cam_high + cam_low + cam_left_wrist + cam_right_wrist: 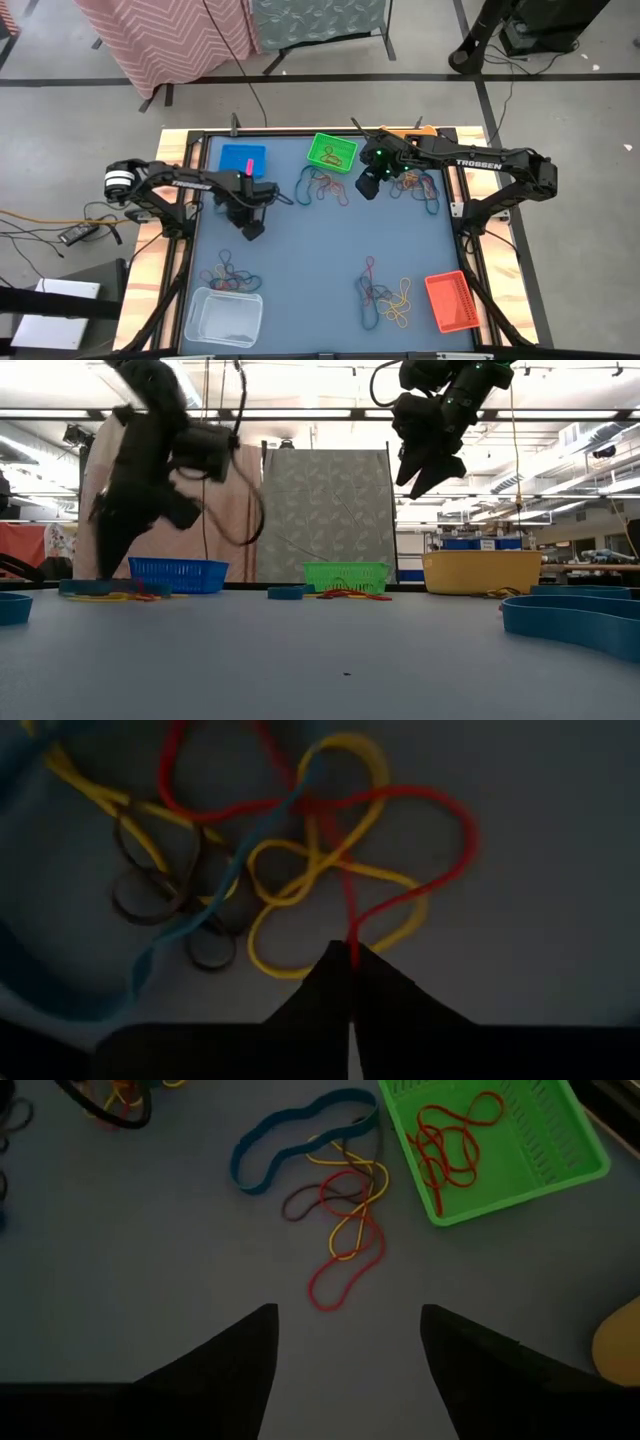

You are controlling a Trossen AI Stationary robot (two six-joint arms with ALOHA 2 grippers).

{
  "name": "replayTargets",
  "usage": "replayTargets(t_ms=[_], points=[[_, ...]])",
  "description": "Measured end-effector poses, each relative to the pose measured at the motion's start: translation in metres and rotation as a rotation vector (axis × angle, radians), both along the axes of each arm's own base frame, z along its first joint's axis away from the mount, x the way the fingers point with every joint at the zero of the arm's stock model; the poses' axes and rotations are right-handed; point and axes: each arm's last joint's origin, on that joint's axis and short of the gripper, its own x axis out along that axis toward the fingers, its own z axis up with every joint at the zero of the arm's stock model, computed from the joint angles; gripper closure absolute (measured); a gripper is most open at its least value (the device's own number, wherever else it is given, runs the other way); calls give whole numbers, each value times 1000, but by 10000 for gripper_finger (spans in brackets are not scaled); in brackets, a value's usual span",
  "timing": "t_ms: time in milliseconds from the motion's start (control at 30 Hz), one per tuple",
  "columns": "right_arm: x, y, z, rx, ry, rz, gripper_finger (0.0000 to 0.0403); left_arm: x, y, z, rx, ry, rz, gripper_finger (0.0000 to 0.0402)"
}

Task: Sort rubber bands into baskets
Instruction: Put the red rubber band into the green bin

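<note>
Left gripper (351, 982) pinched tight on a thin red band (400, 810) (tangled with yellow, blue, brown loops). Right gripper (347, 1342) hangs spread wide, empty, near the green basket (520, 1175), red bands inside.

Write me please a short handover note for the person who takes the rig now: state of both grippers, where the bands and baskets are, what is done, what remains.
Left gripper: shut on a red band, pinched at the edge of a tangled pile on the table.
Right gripper: open, empty, raised above the table near the green basket.
Done: red bands lie in the green basket.
Left: loose piles beside the green basket, by the clear basket and by the red-orange basket. The blue basket is at the back left.
</note>
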Motion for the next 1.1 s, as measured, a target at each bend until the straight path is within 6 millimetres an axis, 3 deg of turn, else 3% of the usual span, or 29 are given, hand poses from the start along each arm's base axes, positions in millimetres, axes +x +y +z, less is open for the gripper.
replayTargets(t_ms=[100, 333, 467, 567, 733, 833, 1100], points=[[-1, 3, 9, 43, -82, 44, 150, 15, 3, 29, 8, -55, -68, 398], [-23, 8, 69, -35, -474, 6, 158, 56, 18, 124, 236, -363, -201, 400], [-46, 14, 101, -141, -643, -43, 158, 76, 40, 168, 416, -580, -217, 400], [-62, 18, 116, -207, -716, -95, 159, 95, 62, 187, 503, -689, -204, 400], [-82, 21, 129, -282, -771, -179, 160, 135, 98, 200, 624, -813, -204, 401], [-87, 22, 132, -304, -781, -209, 160, 160, 116, 193, 646, -814, -210, 401], [-83, 20, 129, -342, -750, -229, 162, 206, 145, 139, 607, -713, -228, 399]])
